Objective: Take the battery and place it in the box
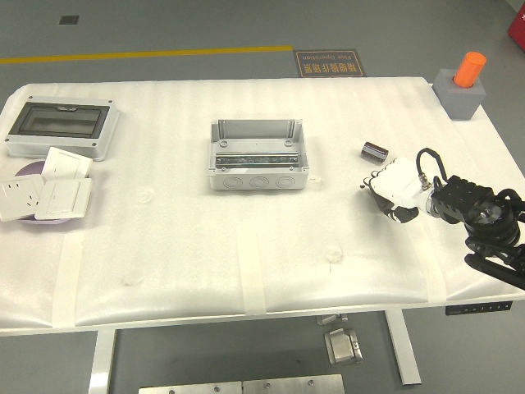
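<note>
Right hand [395, 187] low over the padded white table [164, 271], fingers loosely spread, gripping a white panel. Just beyond the fingertips, dark cylindrical battery [375, 150] lying on its side, apart from the hand. Left of it, open grey box [257, 156] at table centre. Orange cylinder on grey block [464, 89] at far right corner.

right hand [395, 187] near battery [375, 150], holding a white panel | box [259, 156] mid-table, open | battery right of box
</note>
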Robot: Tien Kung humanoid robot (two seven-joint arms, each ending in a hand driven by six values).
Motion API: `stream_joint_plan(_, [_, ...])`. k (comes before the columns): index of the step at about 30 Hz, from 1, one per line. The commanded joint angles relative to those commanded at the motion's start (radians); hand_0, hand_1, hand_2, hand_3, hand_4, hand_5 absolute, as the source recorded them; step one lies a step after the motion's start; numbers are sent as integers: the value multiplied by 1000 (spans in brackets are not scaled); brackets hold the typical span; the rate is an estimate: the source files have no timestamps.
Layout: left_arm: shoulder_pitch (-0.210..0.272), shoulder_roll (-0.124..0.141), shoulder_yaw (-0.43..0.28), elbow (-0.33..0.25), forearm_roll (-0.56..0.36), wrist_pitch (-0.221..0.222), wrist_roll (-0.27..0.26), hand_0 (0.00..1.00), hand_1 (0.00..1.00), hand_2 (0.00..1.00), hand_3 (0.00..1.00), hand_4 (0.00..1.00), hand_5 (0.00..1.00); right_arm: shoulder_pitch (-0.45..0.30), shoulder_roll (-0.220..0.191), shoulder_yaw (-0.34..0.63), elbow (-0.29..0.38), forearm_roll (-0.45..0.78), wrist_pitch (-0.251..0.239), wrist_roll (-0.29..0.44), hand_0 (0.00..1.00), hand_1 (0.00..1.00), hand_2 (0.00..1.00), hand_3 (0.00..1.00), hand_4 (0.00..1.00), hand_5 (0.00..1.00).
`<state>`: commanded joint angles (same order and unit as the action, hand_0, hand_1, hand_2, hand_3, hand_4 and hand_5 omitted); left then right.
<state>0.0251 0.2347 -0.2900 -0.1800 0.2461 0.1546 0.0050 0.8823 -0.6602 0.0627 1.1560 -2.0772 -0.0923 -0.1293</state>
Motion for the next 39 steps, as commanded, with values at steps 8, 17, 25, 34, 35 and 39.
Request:
stream_joint_plan(8, [1, -1, 2, 0, 3, 0, -1, 594, 636, 615, 737, 700, 235, 1, -6, -19, -5, 14, -29, -14, 634, 624, 766, 841, 698, 141])
stream_joint_plan(17, [1, -2, 31, 0, -15, 0, -4, 594, 636, 615, 737, 700, 235, 15, -13, -46, 8, 27, -75, -40, 634, 623, 772, 841, 704, 143])
stream_joint_plan(25, [0, -3, 42, 0, -24, 0, -6, 594, 636, 613, 736, 699, 235, 23, -15, -54, 7, 48, -86, -48, 635, 617, 782, 840, 712, 150])
stream_joint_plan(34, [-2, -4, 53, 0, -31, 0, -8, 594, 636, 606, 730, 696, 235, 24, -17, -27, 2, 60, -75, -46, 639, 621, 823, 890, 791, 190])
stream_joint_plan(35, [-3, -4, 54, 0, -31, 0, -8, 594, 636, 606, 730, 696, 235, 24, -18, -24, 1, 61, -73, -46, 639, 621, 823, 890, 791, 190])
stream_joint_plan(39, [-4, -5, 61, 0, -38, 0, -10, 593, 636, 604, 727, 694, 234, 23, -18, -15, -2, 70, -65, -44, 640, 634, 830, 898, 826, 222])
